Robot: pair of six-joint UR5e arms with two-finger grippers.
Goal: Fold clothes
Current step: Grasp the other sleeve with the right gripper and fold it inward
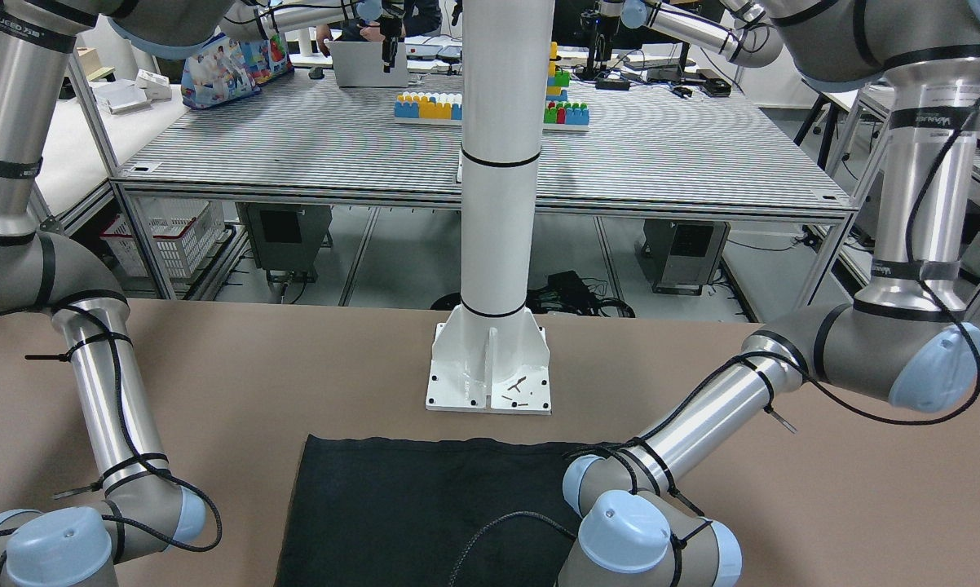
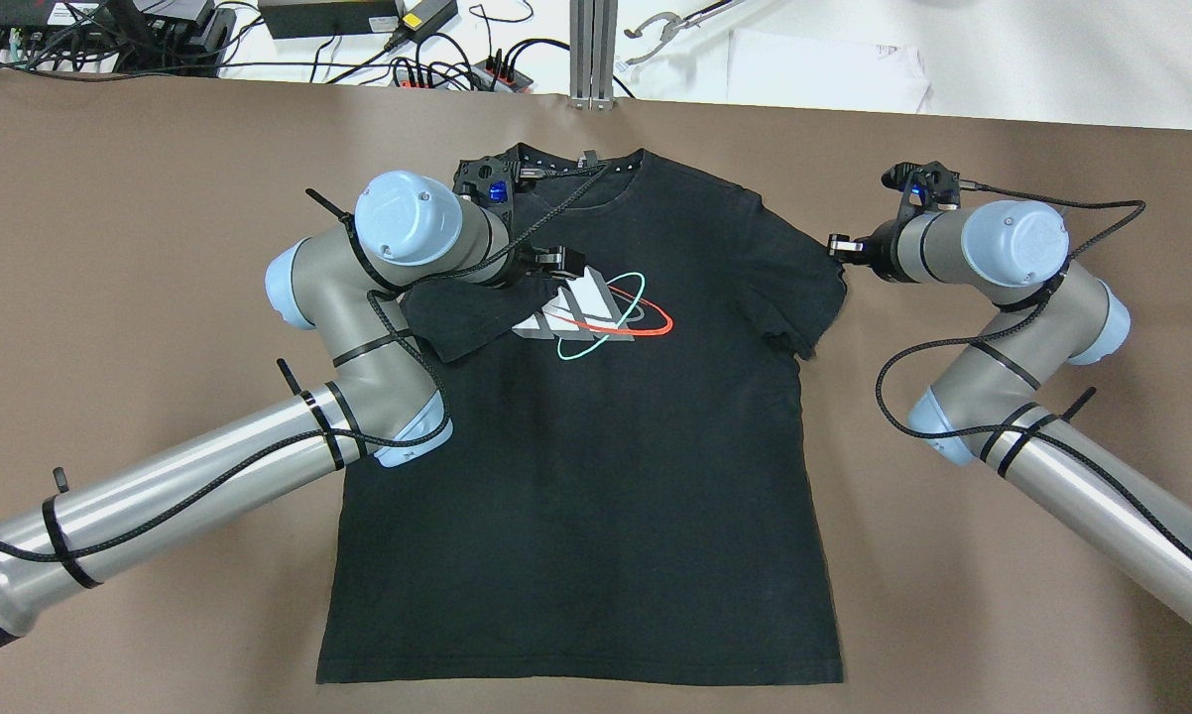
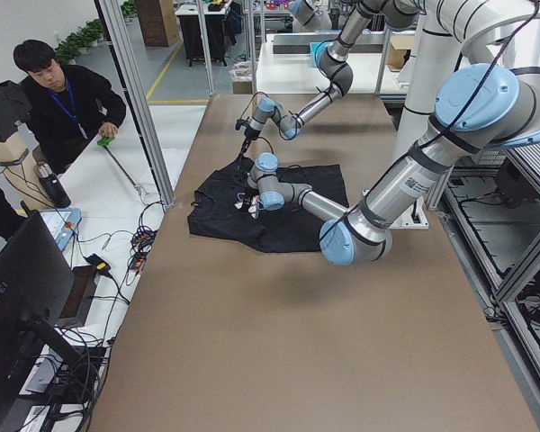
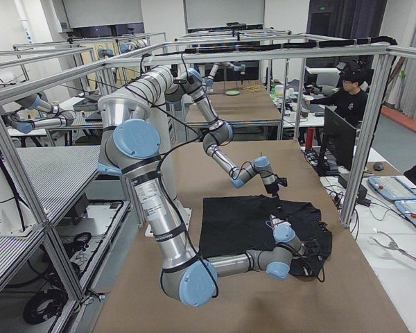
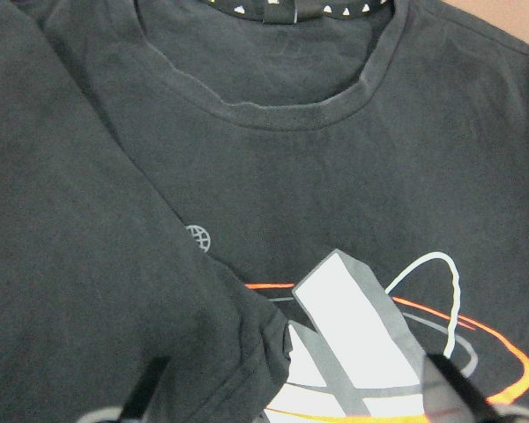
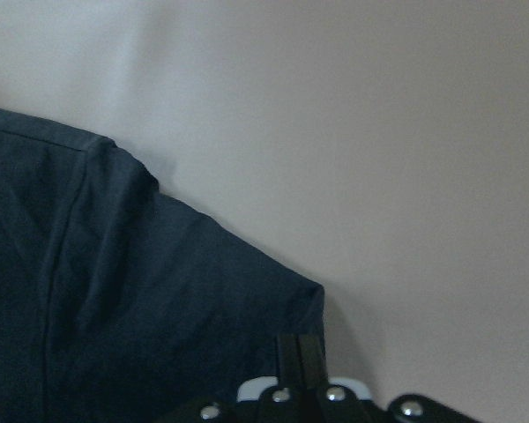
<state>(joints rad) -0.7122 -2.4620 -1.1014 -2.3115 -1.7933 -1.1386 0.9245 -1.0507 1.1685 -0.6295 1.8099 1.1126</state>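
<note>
The clothes [image 2: 596,446] are one black T-shirt with a white, red and teal chest print [image 2: 596,315], lying flat on the brown table [image 2: 140,198]. Its sleeve on the view's left [image 2: 467,312] is folded in over the chest. My left gripper [image 2: 556,266] hovers just above that folded sleeve's tip. In the left wrist view its blurred fingers stand wide apart, so the left gripper [image 5: 300,397] is open, with the sleeve hem [image 5: 264,326] beneath it. My right gripper [image 2: 836,246] sits at the other sleeve's upper edge. In the right wrist view the right gripper [image 6: 301,357] is shut on the sleeve's edge [image 6: 247,300].
Power strips and cables [image 2: 437,69] and white paper [image 2: 824,69] lie beyond the table's far edge. The white robot pedestal [image 1: 490,367] stands just behind the shirt's hem. A person [image 3: 63,99] sits at the side bench past the table's far edge.
</note>
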